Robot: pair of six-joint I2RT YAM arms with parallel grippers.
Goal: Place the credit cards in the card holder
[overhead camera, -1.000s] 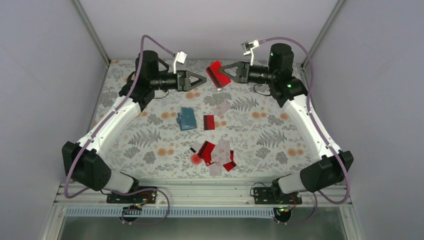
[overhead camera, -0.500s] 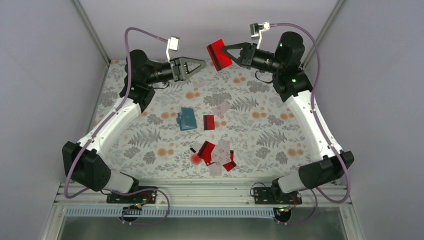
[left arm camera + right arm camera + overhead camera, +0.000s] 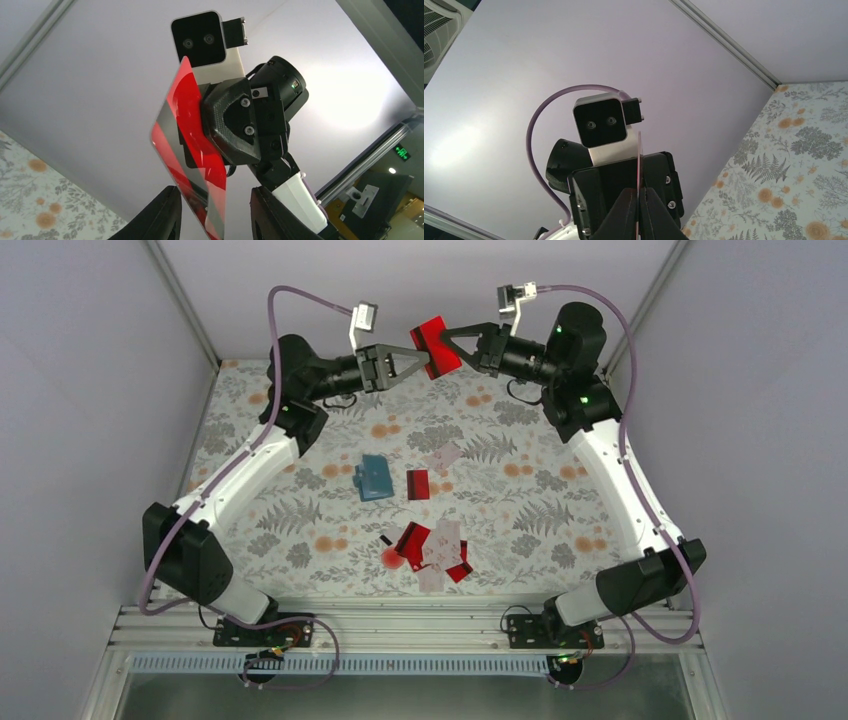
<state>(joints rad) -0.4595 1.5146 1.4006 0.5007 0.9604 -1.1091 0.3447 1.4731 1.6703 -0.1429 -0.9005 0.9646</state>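
Up high: red card between both arms

From above, the right jaws pinch it over the table's far edge. Only the left wrist view shows the left jaws parted, straddling its lower corner with gaps. Right wrist catches it edge-on. Teal card holder lies mid-table; loose cards nearer.

This is a robotics lab, a boxed-in test cell and no one's home. A left arm and a right arm are bolted to an aluminium rail at the near edge of a surface covered in floral cloth. Plain pale panels on metal posts close off the left, right and far sides. Purple cables loop off the wrists. Beyond the panels there is a green exit sign and a ventilation grille.
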